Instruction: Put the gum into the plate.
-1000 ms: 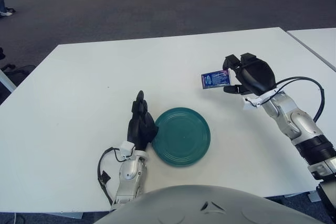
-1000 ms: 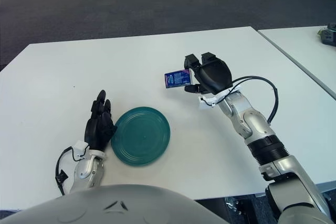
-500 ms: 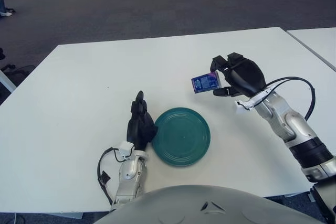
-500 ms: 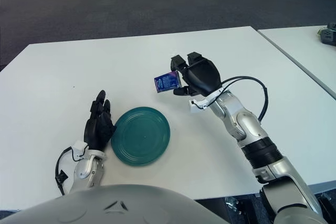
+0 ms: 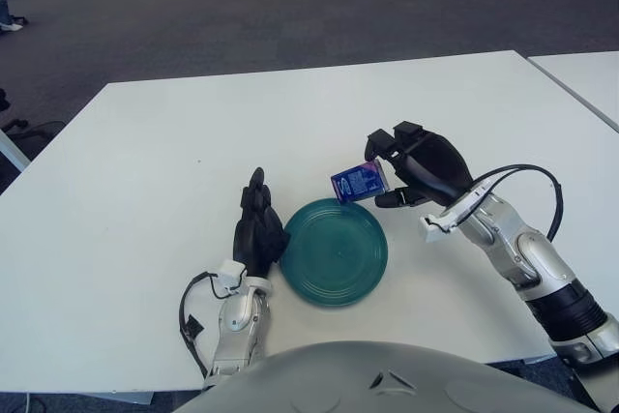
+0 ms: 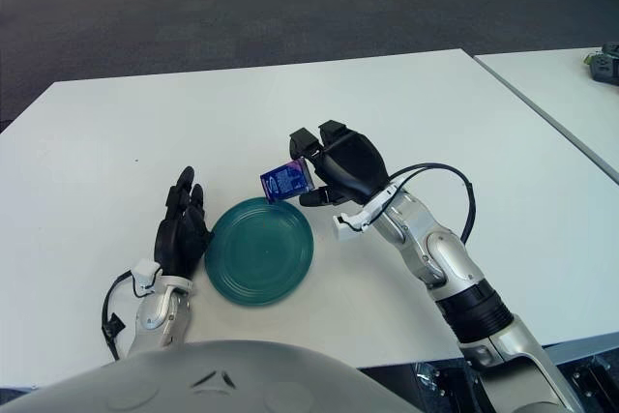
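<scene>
The gum (image 5: 358,182) is a small blue and purple packet. My right hand (image 5: 418,166) is shut on it and holds it in the air just above the far right rim of the teal plate (image 5: 334,250). The plate lies flat on the white table near its front edge and holds nothing. My left hand (image 5: 258,226) rests upright on the table, touching the plate's left rim, fingers straight and holding nothing. The same scene shows in the right eye view, with the gum (image 6: 286,180) over the plate (image 6: 259,250).
The white table (image 5: 174,142) spreads wide to the left and back. A second white table (image 5: 590,74) stands at the far right across a narrow gap. A dark object (image 6: 607,63) sits on it. Grey carpet lies beyond.
My right hand has carried the gum leftward and down, from the table's right side to just over the plate's far right rim. The left hand has not moved.
</scene>
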